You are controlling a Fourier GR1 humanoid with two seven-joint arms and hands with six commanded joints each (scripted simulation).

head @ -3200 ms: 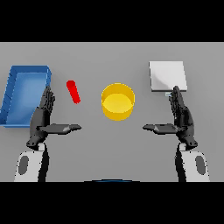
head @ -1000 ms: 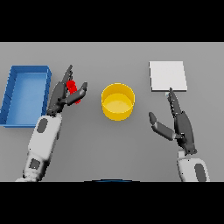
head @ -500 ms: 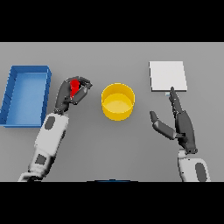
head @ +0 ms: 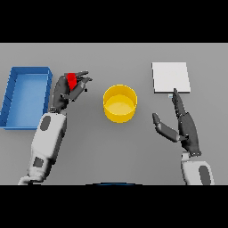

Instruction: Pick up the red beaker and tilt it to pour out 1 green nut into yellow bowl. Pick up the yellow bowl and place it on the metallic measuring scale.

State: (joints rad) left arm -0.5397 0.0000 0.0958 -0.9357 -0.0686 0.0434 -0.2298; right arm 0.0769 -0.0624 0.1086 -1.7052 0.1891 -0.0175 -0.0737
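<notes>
Grey table (head: 133,147) under us. Yellow bowl (head: 120,103) at centre, our landmark. Our left hand (head: 67,90) left of bowl, fingers curled round red beaker (head: 71,79), beaker lifted. Blue tray (head: 9,100) further left of bowl. Metallic scale (head: 171,77) right of bowl, up. Our right hand (head: 182,124) right of bowl, fingers straight, holding nothing, fingertip near scale's lower edge.

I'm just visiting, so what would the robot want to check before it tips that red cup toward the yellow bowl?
1. Left hand curled round the red beaker: ok.
2. Beaker over the yellow bowl: not ok, it is to the bowl's left.
3. Green nut inside the beaker: cannot tell.
4. Bowl upright, opening free: ok.
5. Right hand away from the bowl: ok, open beside it.
6. Metallic measuring scale free on top: ok.
</notes>
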